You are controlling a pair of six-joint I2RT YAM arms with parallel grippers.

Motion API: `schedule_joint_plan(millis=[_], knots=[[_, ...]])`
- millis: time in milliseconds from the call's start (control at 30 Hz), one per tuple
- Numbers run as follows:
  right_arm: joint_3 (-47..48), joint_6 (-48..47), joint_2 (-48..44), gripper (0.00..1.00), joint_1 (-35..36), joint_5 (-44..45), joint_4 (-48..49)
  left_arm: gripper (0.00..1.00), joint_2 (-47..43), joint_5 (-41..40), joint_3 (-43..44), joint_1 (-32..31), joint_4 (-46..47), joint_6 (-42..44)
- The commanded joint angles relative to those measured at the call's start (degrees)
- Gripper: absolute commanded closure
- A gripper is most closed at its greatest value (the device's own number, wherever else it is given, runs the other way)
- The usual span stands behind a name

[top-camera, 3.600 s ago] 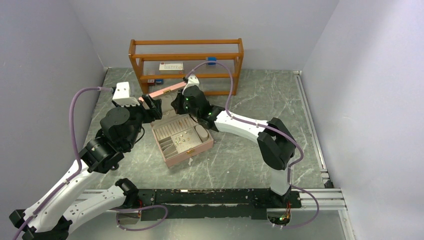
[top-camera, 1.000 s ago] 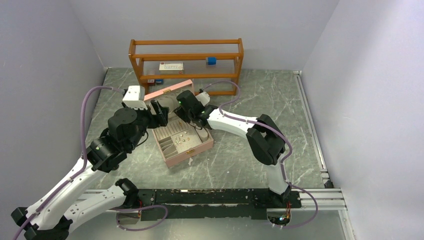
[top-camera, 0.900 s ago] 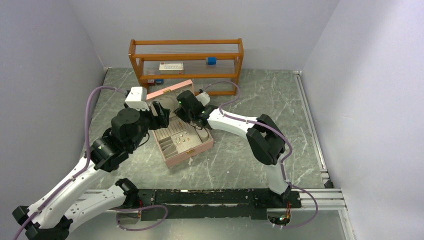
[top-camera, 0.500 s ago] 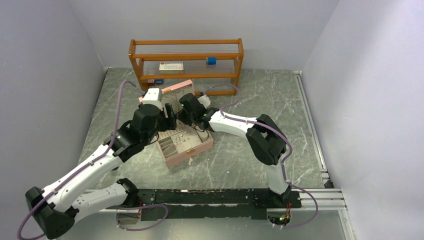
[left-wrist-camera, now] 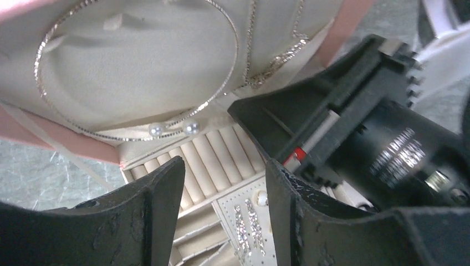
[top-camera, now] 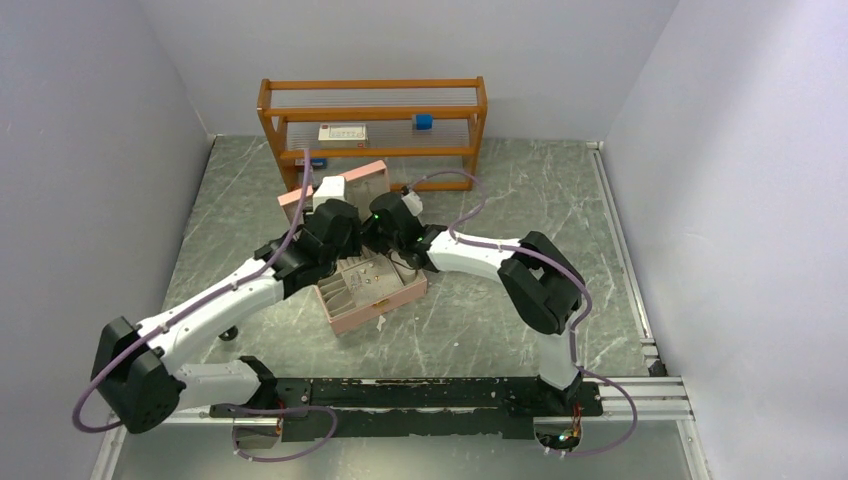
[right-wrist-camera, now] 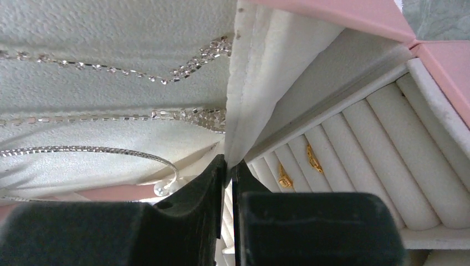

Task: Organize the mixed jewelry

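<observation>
Two black fingers of the left gripper (left-wrist-camera: pixel 224 166) stand apart, empty. Between them show cream ring rolls (left-wrist-camera: pixel 206 160) and sparkly earrings (left-wrist-camera: pixel 248 221). Above, a pearl-tipped silver bangle (left-wrist-camera: pixel 157 130) lies against the pink box's lid (left-wrist-camera: pixel 138 50). The right arm (left-wrist-camera: pixel 388 149) fills the right side.

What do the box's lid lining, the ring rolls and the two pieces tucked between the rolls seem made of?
The lid lining: cream, pebbled matte, likely faux leather or textured fabric. The ring rolls: matte cream padding, probably velvet-like foam; rounded ridges. The two pieces: shiny yellow, gold-coloured metal by the glint; real gold undeterminable.
</observation>
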Motion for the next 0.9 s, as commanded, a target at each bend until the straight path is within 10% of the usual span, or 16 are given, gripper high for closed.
schedule_joint_plan(millis=[0, 867], knots=[[-3.14, -3.4, -2.46, 0.88, 0.46, -3.93, 2.63, 0.41, 3.91, -4.77, 3.5, 1.26, 0.9, -3.29], [3.1, -8.16, 4.66, 0.9, -0.27, -10.9, -0.01, 0.52, 13.43, -1.79, 5.38, 10.53, 12.33, -4.94]])
